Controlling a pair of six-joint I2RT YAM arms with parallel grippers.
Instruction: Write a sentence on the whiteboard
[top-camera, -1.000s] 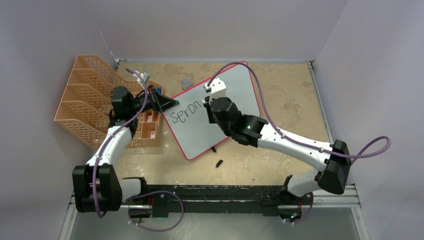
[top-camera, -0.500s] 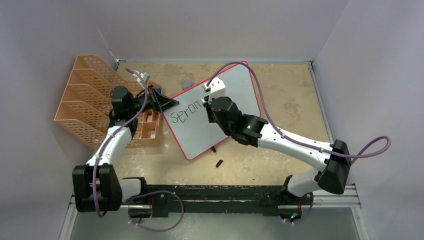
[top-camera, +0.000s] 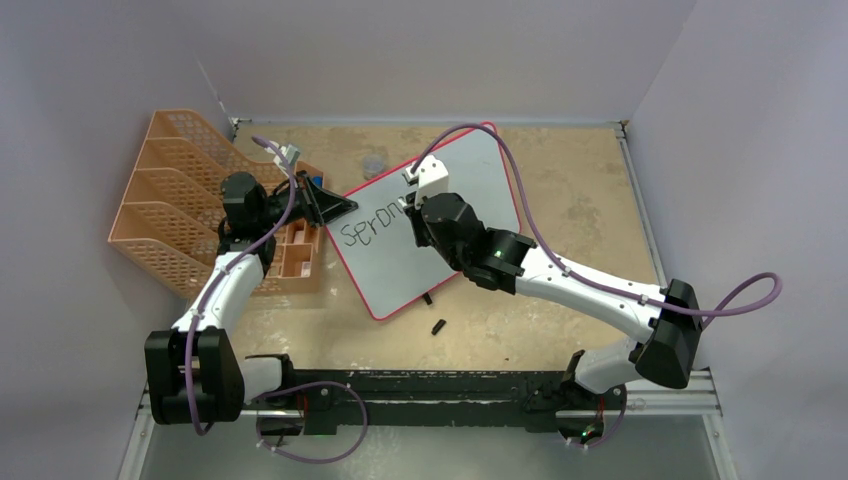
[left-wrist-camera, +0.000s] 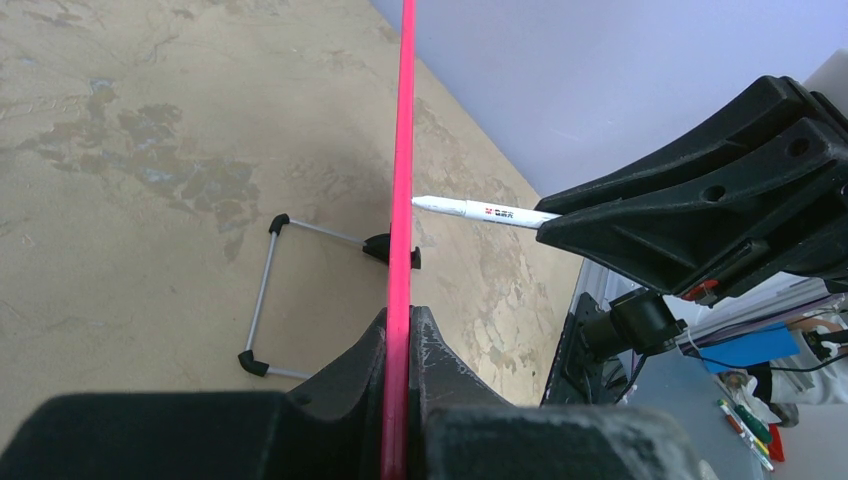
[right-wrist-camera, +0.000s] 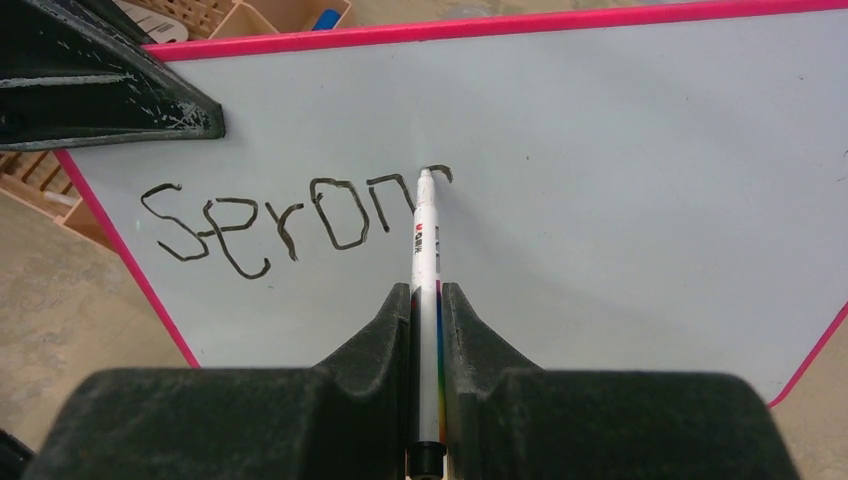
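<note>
Far left sat the orange mesh file rack (top-camera: 165, 200). Next, the left gripper (left-wrist-camera: 399, 335) had its jaws clamped on the red-pink edge of the large pale whiteboard (right-wrist-camera: 620, 200), propped on the surface. The unfinished black handwritten sentence (right-wrist-camera: 290, 222) ran rightwards to the tip of the white marker (right-wrist-camera: 425, 235). The marker pointed straight out of the right gripper (right-wrist-camera: 426, 300), whose jaws pinched it. Blank board lay right of the tip, ready for that arm.
</note>
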